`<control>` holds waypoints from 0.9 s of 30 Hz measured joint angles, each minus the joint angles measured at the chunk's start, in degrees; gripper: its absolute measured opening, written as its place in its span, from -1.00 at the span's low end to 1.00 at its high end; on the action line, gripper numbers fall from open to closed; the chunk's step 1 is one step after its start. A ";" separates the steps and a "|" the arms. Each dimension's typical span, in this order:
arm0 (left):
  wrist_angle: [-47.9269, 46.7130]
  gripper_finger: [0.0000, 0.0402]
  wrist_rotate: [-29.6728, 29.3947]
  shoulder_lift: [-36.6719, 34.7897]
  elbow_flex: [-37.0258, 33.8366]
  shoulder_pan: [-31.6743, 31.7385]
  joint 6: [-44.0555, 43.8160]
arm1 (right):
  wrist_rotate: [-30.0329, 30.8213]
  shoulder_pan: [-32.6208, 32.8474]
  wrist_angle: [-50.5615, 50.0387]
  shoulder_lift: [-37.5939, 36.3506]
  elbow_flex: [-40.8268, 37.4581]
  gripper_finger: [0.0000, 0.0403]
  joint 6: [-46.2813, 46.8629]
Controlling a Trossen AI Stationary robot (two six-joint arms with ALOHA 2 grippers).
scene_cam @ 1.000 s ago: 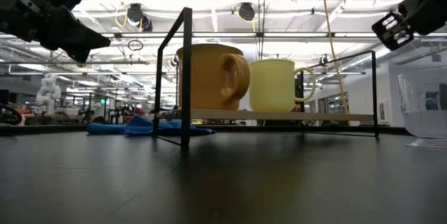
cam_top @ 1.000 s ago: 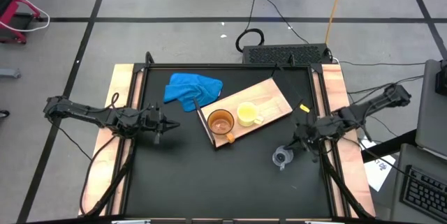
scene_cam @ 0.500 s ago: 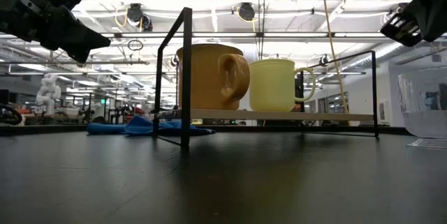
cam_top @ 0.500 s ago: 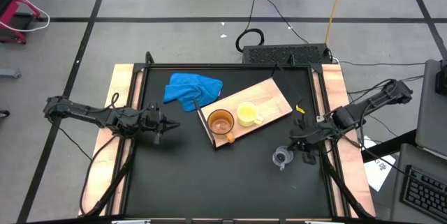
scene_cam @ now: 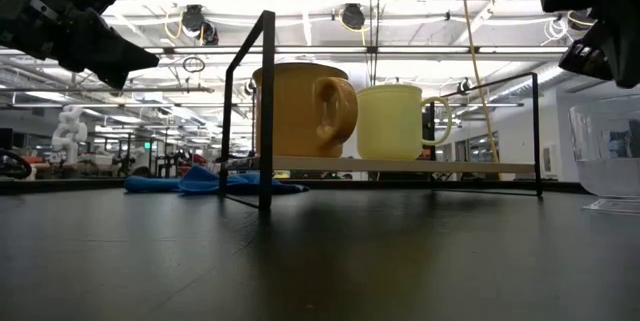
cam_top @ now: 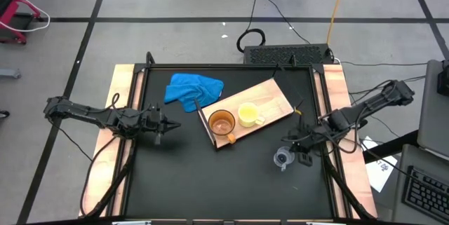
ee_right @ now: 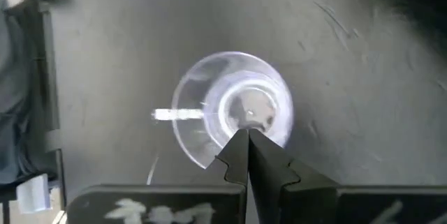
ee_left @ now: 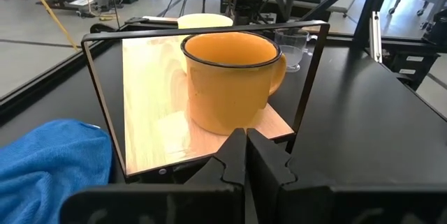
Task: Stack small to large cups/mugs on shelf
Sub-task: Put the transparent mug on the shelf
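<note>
A crumpled blue cloth (cam_top: 193, 89) lies on the black surface (cam_top: 210, 183), toward its far left part. Beyond the far edge, a dark mesh-topped box rests on the floor, with a looped black cable (cam_top: 251, 40) just beside it. Pale wooden side boards (cam_top: 105, 162) flank the surface.

Black table (cam_top: 182, 176) bears shelf (cam_top: 275, 99), blue cloth (cam_top: 193, 89), clear cup (cam_top: 283, 158)
</note>
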 joint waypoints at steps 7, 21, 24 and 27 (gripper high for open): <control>0.00 -0.93 -0.02 -0.01 0.00 0.00 0.46 | 0.06 -2.35 -2.87 0.08 2.96 -1.00 -0.08; -0.02 -0.93 -0.04 -0.02 0.00 0.00 0.15 | -5.95 -4.87 -10.77 8.94 9.46 -1.00 -1.60; -0.02 -0.93 -0.04 0.00 0.00 0.00 0.13 | -5.62 -4.91 -10.77 10.26 9.46 -1.00 -2.14; -0.02 -0.93 -0.04 -0.01 0.00 0.00 0.13 | -5.53 -4.91 -10.77 11.01 9.46 -1.00 -2.36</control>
